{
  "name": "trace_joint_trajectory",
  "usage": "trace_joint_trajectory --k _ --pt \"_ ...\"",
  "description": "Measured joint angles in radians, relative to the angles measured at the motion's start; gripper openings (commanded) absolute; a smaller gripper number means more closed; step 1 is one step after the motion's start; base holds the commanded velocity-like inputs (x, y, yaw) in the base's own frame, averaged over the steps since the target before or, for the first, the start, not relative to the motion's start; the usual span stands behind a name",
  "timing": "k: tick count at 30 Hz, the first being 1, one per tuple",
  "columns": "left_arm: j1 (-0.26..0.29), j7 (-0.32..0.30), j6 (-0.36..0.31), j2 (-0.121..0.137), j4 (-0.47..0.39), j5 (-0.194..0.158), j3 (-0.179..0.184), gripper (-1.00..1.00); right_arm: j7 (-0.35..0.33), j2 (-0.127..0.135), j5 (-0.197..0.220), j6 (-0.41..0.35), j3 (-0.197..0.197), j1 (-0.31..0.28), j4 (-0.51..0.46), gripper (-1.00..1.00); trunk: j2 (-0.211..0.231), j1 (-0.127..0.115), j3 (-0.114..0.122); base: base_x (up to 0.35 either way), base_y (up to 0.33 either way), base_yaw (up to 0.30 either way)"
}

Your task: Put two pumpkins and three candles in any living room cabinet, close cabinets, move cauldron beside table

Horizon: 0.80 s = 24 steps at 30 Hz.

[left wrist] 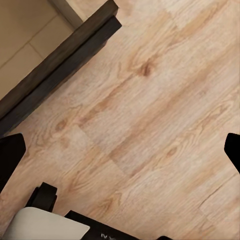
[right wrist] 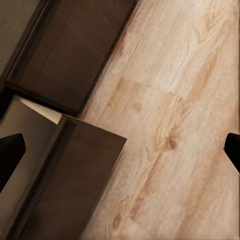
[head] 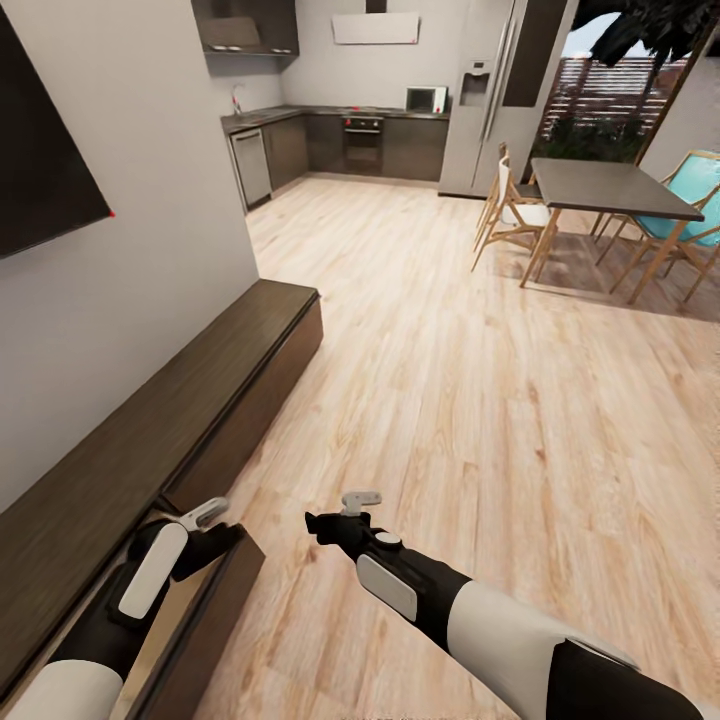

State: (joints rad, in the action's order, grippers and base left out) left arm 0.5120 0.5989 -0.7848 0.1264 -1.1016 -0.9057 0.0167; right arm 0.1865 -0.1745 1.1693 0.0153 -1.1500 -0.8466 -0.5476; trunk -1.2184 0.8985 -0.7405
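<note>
Head view shows the cabinet [head: 200, 380] along the left wall, its lower-left drawer [head: 205, 610] pulled out, likely for loading; both the left gripper [head: 215, 540] and right gripper [head: 325, 525] hover released, empty, no pumpkins or candles visible.

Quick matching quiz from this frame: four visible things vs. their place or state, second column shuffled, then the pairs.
Things:
1. cabinet drawer
2. left gripper
3. dining table
4. microwave

Place or state:
a. on the kitchen counter, far end
b. pulled out, pale inside showing
c. ringed by wooden chairs, far right
d. empty, over the open drawer

Pairs: 1-b, 2-d, 3-c, 4-a
</note>
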Motion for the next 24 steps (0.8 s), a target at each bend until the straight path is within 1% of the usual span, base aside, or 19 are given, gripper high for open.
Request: trace_joint_trajectory --k 8,13,16,24 --pt "-0.001 0.000 0.000 0.000 -0.001 -0.004 0.001 1.00 0.000 0.000 0.000 0.000 0.001 0.000 0.000 1.00 0.000 0.000 -0.011 0.000 0.000 -0.142" --pt "-0.001 0.000 0.000 0.000 -0.001 0.002 0.003 1.00 0.000 0.000 0.000 0.000 0.001 0.000 0.000 1.00 0.000 0.000 -0.018 0.003 -0.009 -0.142" --pt "-0.001 0.000 -0.001 -0.001 -0.001 0.003 0.005 1.00 0.000 0.000 0.000 0.000 0.001 0.000 0.000 1.00 0.000 0.000 -0.022 0.066 -0.156 -0.142" --pt "-0.002 0.000 -0.001 -0.002 -0.001 0.003 0.006 1.00 0.000 0.000 0.000 0.000 0.000 0.000 0.000 1.00 0.000 0.000 -0.034 0.093 -0.235 -0.142"
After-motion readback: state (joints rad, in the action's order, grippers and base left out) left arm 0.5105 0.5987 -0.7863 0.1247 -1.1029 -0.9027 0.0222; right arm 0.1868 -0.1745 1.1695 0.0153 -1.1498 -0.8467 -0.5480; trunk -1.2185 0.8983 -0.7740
